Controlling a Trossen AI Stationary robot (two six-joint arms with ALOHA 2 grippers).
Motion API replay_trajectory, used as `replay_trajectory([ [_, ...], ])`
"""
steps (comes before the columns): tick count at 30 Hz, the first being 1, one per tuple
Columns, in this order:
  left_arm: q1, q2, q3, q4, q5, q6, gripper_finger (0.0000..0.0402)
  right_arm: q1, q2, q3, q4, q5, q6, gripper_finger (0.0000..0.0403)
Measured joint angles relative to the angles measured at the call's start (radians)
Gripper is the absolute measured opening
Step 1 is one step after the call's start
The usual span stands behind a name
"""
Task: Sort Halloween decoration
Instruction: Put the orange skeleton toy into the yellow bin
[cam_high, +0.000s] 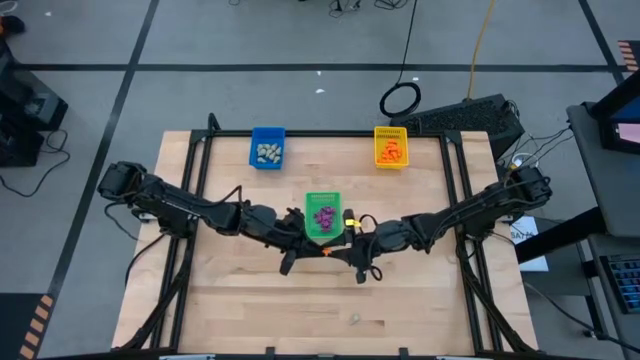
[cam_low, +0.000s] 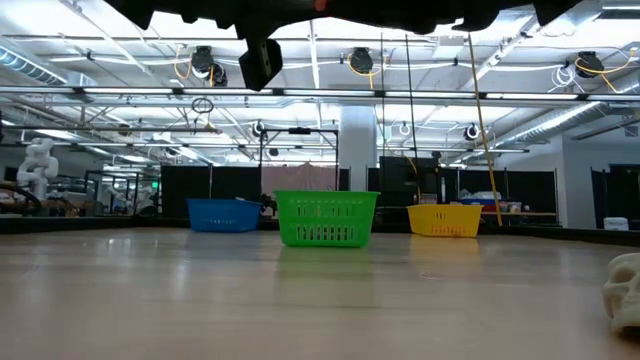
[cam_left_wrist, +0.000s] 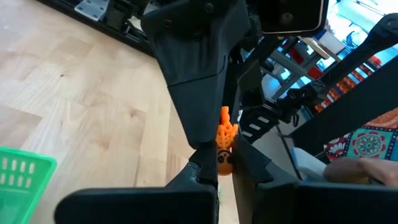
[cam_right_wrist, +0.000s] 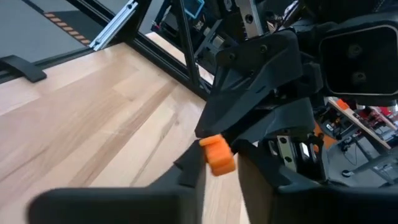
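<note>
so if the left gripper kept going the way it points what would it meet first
The orange trinket pinched at the left gripper's own tips, then most likely the right gripper just beyond, meeting it tip to tip; depth between them is unclear.

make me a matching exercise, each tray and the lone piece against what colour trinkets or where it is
Column one:
1. blue tray
2. green tray
3. yellow tray
4. pale trinket

Column two:
A. holds orange trinkets
B. lies alone on the near part of the table
C. holds pale grey-white trinkets
D. holds purple trinkets

Pairs: 1-C, 2-D, 3-A, 4-B
</note>
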Motion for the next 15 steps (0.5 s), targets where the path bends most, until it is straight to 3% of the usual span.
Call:
replay_trajectory([
  [6, -0.001, -0.001, 0.0, -0.006, -0.019, -0.001, 0.0023, 0.004, 0.0, -0.001, -0.002, 0.002, -0.015, 0.0008],
  [15, 0.001, -0.002, 0.0, -0.062, -0.146, 0.123, 0.0137, 0.001, 0.002, -0.001, -0.002, 0.047, 0.001, 0.001],
])
